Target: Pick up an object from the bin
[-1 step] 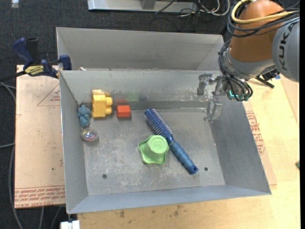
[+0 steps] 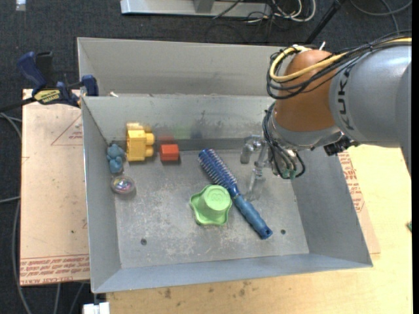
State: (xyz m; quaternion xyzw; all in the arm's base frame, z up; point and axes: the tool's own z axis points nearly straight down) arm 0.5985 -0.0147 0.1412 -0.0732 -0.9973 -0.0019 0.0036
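Note:
My gripper (image 2: 254, 165) hangs over the right half of the bin, its metal fingers spread apart with nothing between them. Just left of and below it lies a blue hairbrush (image 2: 230, 190), running diagonally with its bristle head toward the back and its handle toward the front right. A green flower-shaped cup (image 2: 211, 205) rests against the brush's left side. The fingertips are above the bin floor, close to the brush's middle but apart from it.
Along the back left lie a small red block (image 2: 169, 152), a yellow toy block (image 2: 139, 142), a blue-grey lumpy figure (image 2: 116, 157) and a small shiny ball (image 2: 122, 186). The arm with its orange cover enters from the right.

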